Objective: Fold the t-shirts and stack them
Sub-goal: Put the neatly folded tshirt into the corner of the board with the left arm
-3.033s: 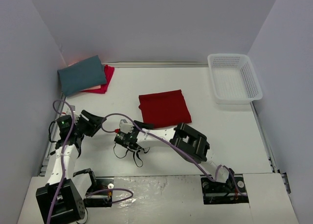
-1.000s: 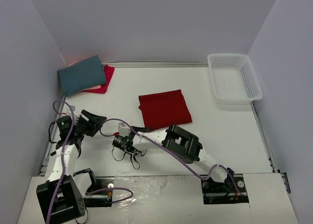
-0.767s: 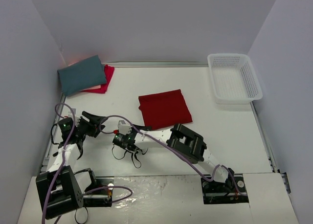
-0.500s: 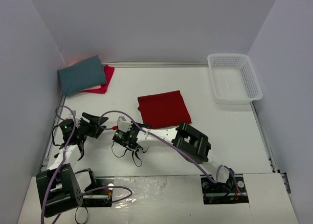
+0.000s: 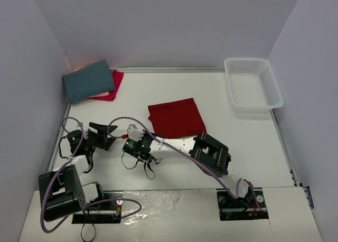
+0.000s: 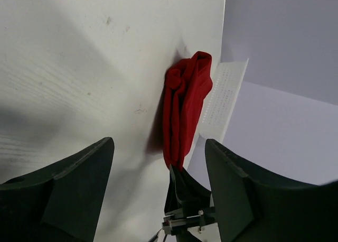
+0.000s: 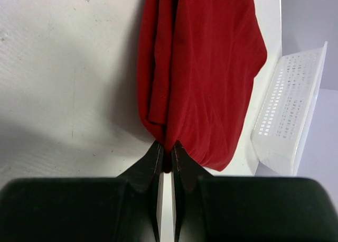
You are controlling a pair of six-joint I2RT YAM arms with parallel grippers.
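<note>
In the middle of the table [image 5: 243, 139] the folded red shirt [image 5: 177, 117] lies flat, its long side running left to right on a slight slant. The right gripper [image 7: 166, 156] is pinched shut on its near left corner, which is mostly hidden. The left gripper [image 6: 158, 142] gapes empty nearby, to the left. In the far left corner a teal shirt [image 5: 88, 81] covers most of a pink shirt [image 5: 112, 87].

- You have no text, label, brand, number or sign that can be read in any of the three views.
- The deep red t-shirt [image 5: 177, 118] shows you plain cloth only.
- The white mesh basket [image 5: 270, 86] shows you bare plastic only.
</note>
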